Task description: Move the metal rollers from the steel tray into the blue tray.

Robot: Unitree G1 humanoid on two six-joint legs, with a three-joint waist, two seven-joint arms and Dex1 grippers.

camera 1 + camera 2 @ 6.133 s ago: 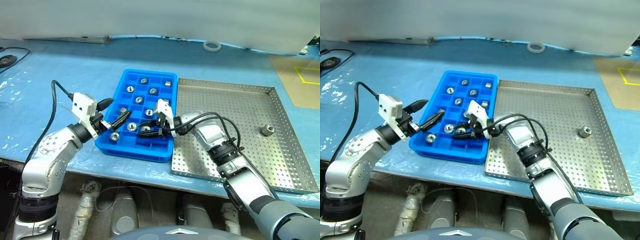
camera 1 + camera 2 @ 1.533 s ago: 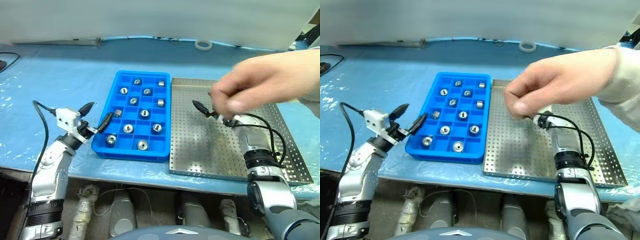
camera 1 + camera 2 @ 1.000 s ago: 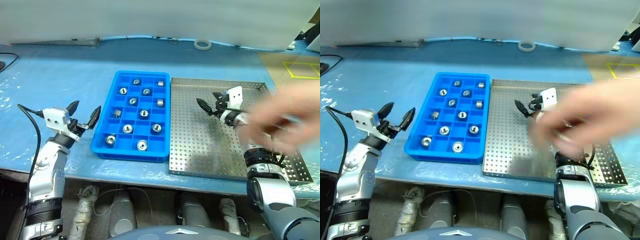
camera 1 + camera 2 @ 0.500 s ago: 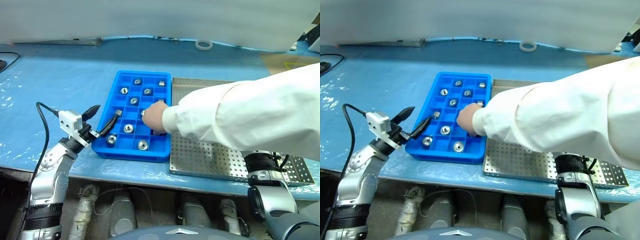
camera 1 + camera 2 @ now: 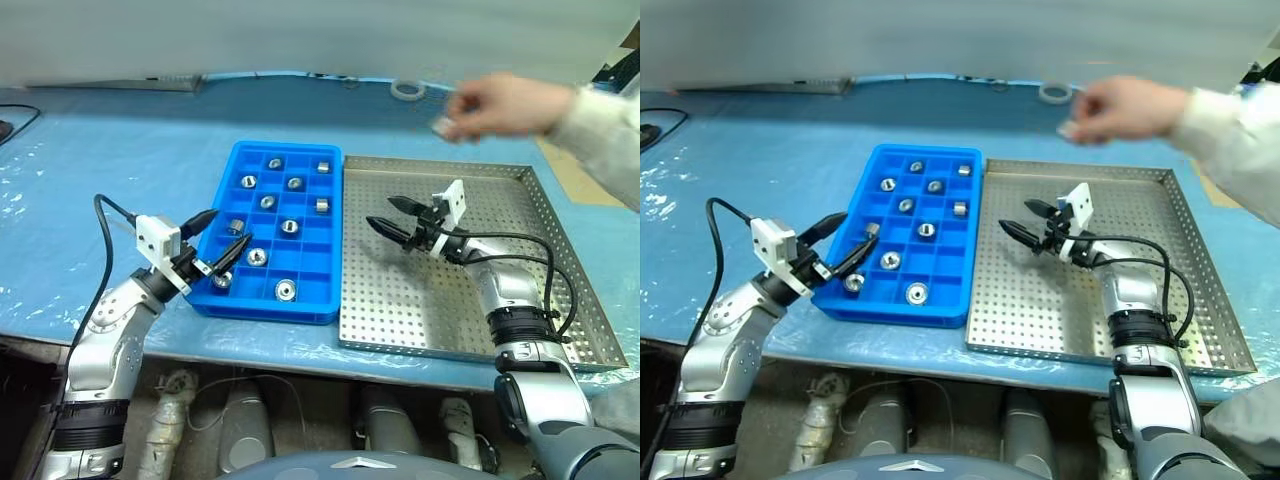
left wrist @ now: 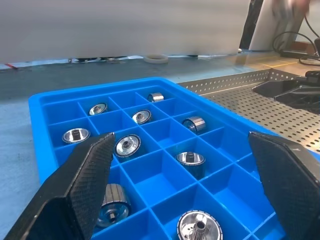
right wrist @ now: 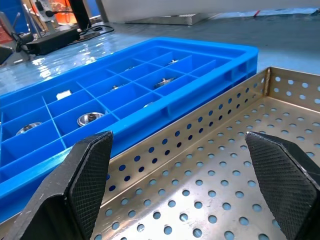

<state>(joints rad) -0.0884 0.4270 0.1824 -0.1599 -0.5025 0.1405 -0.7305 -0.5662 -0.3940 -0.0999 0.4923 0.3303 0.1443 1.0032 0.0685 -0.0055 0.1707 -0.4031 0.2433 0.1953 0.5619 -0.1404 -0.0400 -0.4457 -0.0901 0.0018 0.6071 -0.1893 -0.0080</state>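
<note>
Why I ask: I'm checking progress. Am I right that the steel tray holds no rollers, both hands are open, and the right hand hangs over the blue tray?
Not quite. The right hand hangs over the steel tray, not the blue tray, as the left eye view shows. The rest holds: the steel tray holds no rollers, and the left hand and the right are both open.

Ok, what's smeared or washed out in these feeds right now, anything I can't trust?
Left eye view: the person's hand over the far edge of the square perforated steel tray is motion-blurred, so what it holds cannot be told; glare streaks the blue table covering. Left wrist view: the shiny metal rollers in the bright blue compartment tray are crisp, the background soft.
</note>
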